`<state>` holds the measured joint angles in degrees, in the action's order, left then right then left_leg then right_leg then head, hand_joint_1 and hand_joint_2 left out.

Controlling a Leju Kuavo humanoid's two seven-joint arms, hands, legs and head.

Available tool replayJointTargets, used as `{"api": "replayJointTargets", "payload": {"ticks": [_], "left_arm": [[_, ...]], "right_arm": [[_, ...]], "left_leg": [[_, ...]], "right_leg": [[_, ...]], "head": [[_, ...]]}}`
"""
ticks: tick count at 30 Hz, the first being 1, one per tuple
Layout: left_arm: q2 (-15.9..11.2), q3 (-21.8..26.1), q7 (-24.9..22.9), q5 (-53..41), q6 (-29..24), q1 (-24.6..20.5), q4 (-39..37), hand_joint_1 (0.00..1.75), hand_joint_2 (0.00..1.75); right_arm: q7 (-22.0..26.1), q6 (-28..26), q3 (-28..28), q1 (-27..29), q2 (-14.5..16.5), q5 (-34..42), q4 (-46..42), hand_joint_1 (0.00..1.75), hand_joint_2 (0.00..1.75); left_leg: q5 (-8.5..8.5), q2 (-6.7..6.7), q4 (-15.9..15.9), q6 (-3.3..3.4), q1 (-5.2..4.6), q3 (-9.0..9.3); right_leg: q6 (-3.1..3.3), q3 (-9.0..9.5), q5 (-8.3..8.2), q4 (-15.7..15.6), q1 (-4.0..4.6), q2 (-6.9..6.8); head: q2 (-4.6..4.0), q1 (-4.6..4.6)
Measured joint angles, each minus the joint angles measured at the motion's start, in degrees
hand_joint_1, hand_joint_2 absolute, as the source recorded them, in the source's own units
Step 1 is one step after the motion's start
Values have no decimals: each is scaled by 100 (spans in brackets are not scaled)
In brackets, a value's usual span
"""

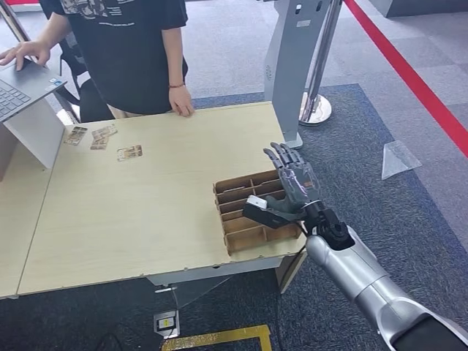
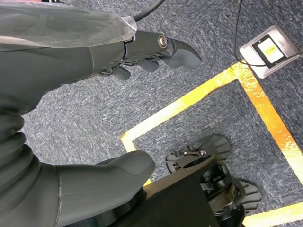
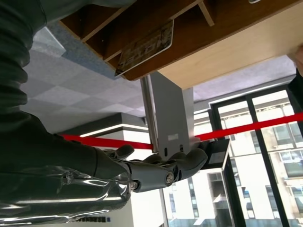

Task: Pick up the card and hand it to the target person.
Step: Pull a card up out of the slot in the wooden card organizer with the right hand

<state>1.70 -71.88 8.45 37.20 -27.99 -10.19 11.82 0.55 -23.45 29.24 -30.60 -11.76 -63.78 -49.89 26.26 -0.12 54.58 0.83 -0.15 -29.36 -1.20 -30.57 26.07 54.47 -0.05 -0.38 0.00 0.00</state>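
Observation:
A printed card (image 3: 145, 47) stands tilted in a compartment of the wooden divided tray (image 3: 107, 21), seen in the right wrist view. In the head view the tray (image 1: 259, 238) sits at the table's near right corner. My right hand (image 1: 289, 186) hovers over it, fingers stretched toward the far side and thumb reaching across the compartments. A small pale piece (image 1: 255, 201) shows at the thumb tip; I cannot tell if it is the card. The right hand's fingers (image 3: 157, 170) are spread and hold nothing. My left hand (image 2: 53, 66) hangs above the carpet, fingers straight, thumb apart.
A person (image 1: 126, 51) stands at the table's far side, one hand (image 1: 180, 102) on the table edge, the other on a laptop (image 1: 22, 88). Several cards (image 1: 129, 152) lie at the far left. A grey stand (image 1: 287, 66) and red floor line (image 1: 408, 73) lie beyond.

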Motion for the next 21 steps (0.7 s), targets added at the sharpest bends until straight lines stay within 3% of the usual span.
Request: {"api": "replayJointTargets", "payload": {"ticks": [3,4,7,8,13,21], "left_arm": [[6,6,4,2,-2,3,3,0,175],[10,8,5,2,-4,2,4,0,175],[17,10,6,4,-10,-4,6,0,175],[18,13,5,6,-11,-5,6,0,175],[26,15,5,9,-18,10,4,0,175],[37,45,40,28,-40,7,3,0,175]], "right_arm": [[-16,-61,23,-23,20,-3,71,43,175],[-16,-80,26,-24,25,0,82,62,175],[-17,-97,32,-20,31,-1,84,140,175],[-18,-100,32,-20,32,-1,84,159,175],[-10,-101,60,-26,47,-9,96,175,175],[-35,-156,124,-61,-22,29,62,175,175]], "left_leg": [[0,1,-1,-1,0,1],[0,1,1,0,0,0],[1,-1,2,1,0,-1],[0,-1,2,1,0,-2],[-1,4,1,-2,0,-3],[-1,2,-1,-4,-1,-3]], "right_leg": [[0,0,-1,0,0,1],[0,0,0,0,0,1],[0,0,1,2,0,-1],[0,-1,1,2,0,-1],[1,-5,-2,2,-1,4],[1,-4,-2,1,-1,3]], "head": [[0,0],[0,0],[0,0],[0,0],[0,0],[0,0]]}}
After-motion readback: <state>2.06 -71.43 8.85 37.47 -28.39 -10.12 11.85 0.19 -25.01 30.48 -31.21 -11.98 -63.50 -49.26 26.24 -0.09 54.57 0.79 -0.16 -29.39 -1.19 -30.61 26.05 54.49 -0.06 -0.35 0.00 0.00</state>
